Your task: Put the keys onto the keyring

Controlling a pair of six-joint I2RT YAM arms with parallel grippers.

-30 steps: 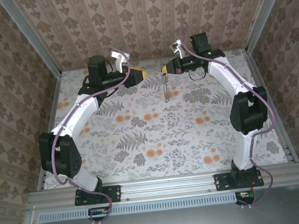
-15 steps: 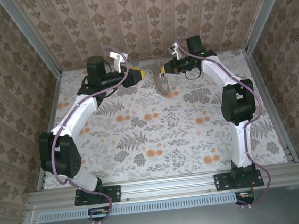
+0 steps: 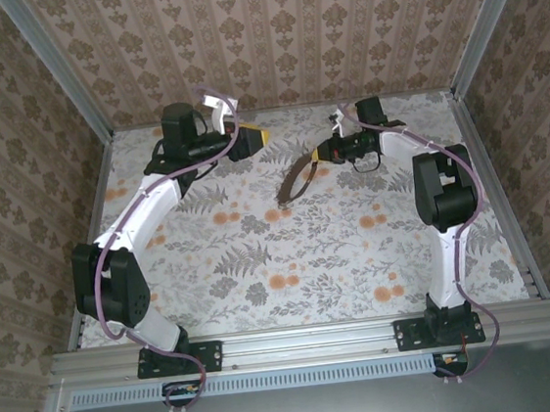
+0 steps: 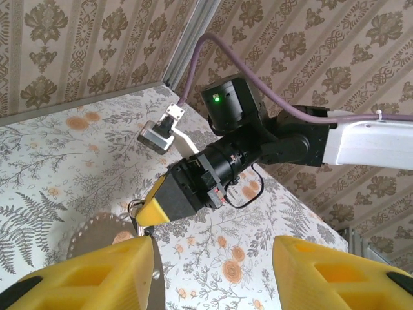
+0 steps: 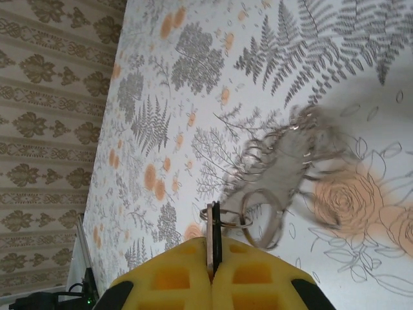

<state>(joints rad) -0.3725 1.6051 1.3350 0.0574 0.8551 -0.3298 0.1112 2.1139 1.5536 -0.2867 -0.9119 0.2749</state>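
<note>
Plainly, right pincer (image 5: 211,253) clenched on the keyring (image 5: 226,224) — tan loop (image 3: 296,176) dangling; left pincer (image 4: 213,259) half open.

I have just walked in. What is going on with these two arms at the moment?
The right gripper is shut on a thin metal piece, seen edge-on; it may be a key, but I cannot tell. A small metal ring sits against it, and a tan loop dangles from there above the floral table, blurred. The left gripper is open and empty, facing the right one from nearby. Whether a key is on the ring cannot be told.
</note>
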